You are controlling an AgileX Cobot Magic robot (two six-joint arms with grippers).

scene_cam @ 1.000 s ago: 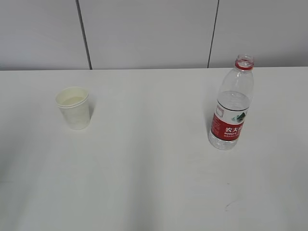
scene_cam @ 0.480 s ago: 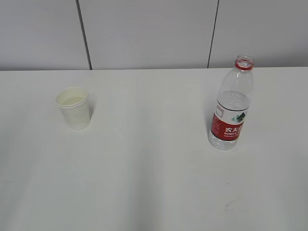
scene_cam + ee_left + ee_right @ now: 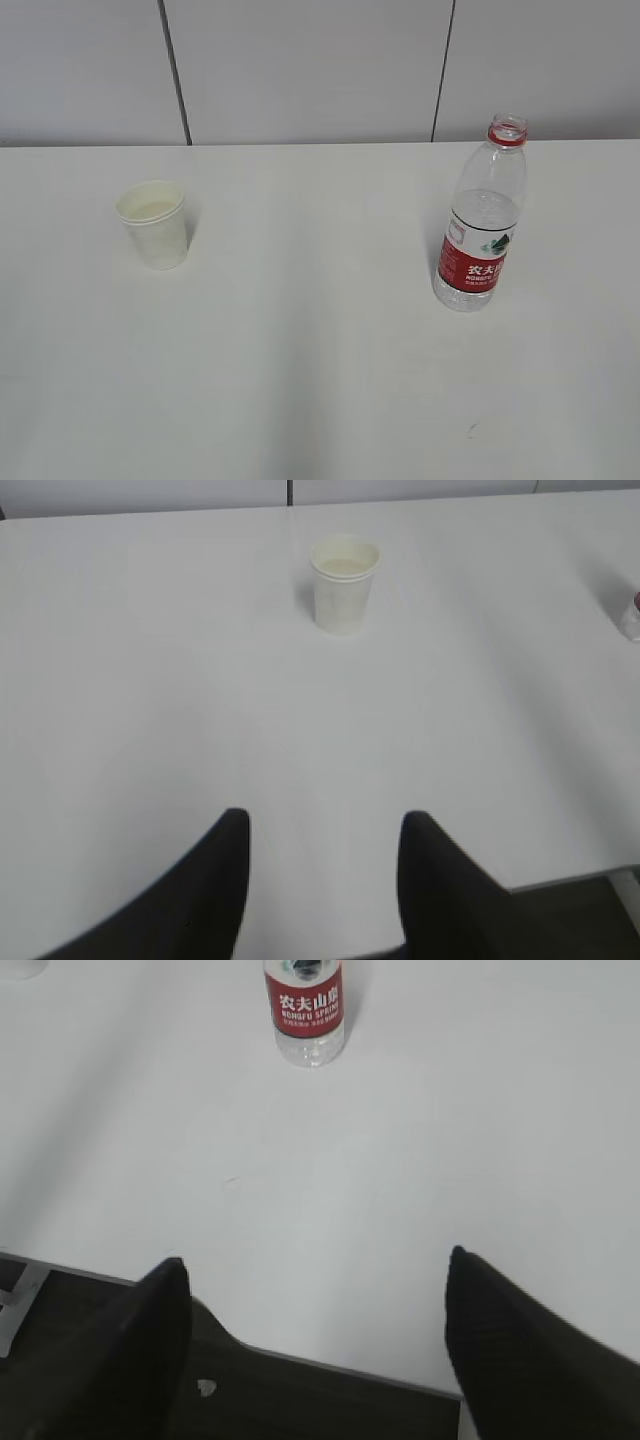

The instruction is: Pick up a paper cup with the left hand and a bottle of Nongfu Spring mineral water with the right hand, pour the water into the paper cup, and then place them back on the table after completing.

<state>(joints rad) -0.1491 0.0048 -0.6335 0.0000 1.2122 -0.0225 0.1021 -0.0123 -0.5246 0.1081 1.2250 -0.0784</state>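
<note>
A white paper cup [image 3: 153, 224] stands upright on the left of the white table [image 3: 320, 350]; it also shows in the left wrist view [image 3: 344, 583], far ahead of my left gripper [image 3: 323, 825], which is open and empty near the table's front edge. An uncapped Nongfu Spring bottle [image 3: 482, 218] with a red label and clear water [image 3: 484, 210] in it stands upright on the right. Its lower part shows in the right wrist view [image 3: 308, 1010], far ahead of my open, empty right gripper [image 3: 316, 1265]. Neither arm shows in the exterior view.
A small dark scuff mark [image 3: 471, 430] lies on the table in front of the bottle; it also shows in the right wrist view [image 3: 230, 1183]. A grey panelled wall [image 3: 300, 70] stands behind the table. The table's front edge [image 3: 330, 1365] runs under my right gripper.
</note>
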